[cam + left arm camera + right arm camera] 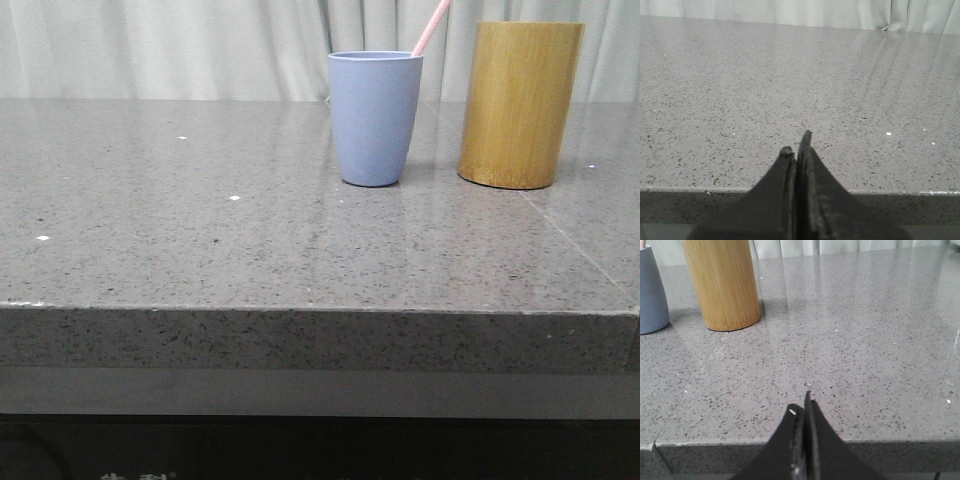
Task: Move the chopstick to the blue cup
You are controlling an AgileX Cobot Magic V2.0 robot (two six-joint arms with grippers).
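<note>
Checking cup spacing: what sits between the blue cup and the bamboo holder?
Nothing: front view shows bare tabletop between blue cup and bamboo holder.

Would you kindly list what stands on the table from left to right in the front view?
Blue cup, chopstick leaning out of its right side, then bamboo holder.
</note>
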